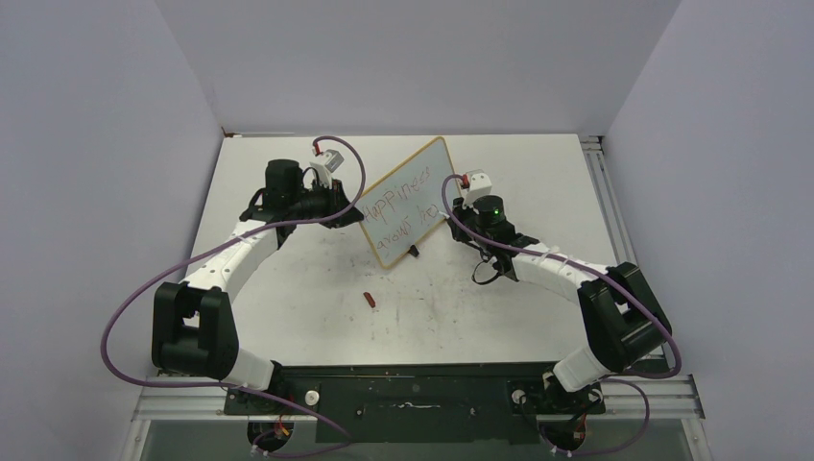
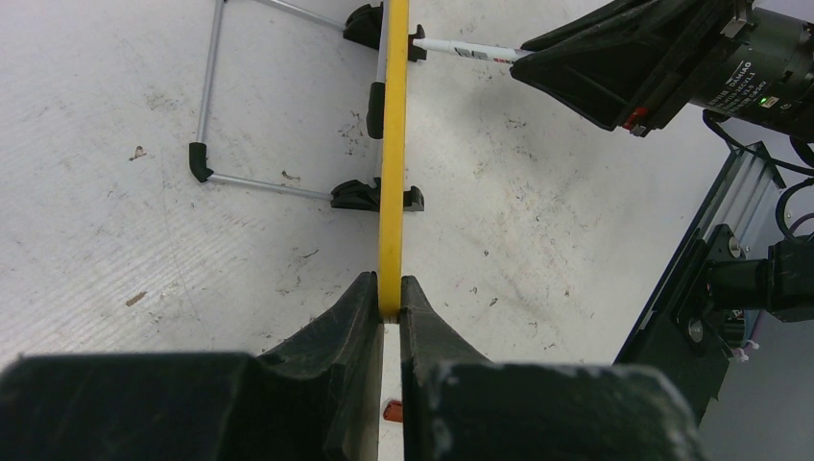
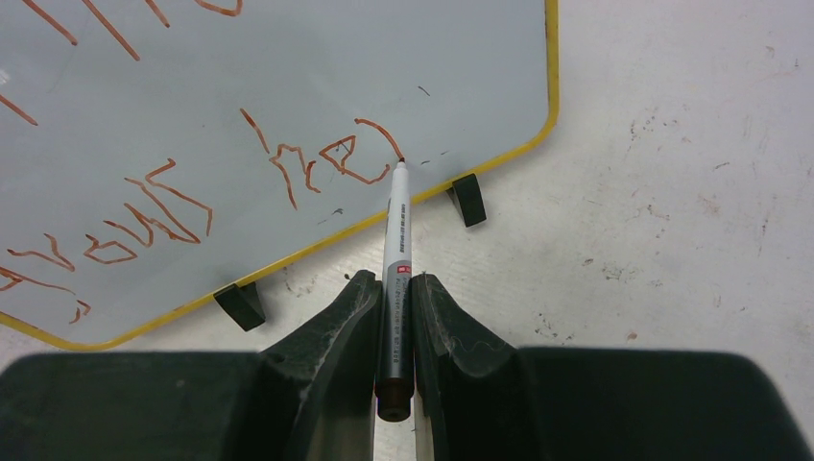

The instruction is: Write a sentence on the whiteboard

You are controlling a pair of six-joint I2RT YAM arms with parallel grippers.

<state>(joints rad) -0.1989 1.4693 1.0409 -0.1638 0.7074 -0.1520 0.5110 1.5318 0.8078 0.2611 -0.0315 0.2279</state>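
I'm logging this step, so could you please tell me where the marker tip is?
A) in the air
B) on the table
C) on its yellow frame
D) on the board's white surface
D: the right wrist view shows the marker, held in the right fingers, with its tip touching the white face of the board.

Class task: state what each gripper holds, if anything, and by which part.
The left gripper clamps the whiteboard by its yellow frame edge. The right gripper holds the marker by its rear barrel, with the tip on the whiteboard.
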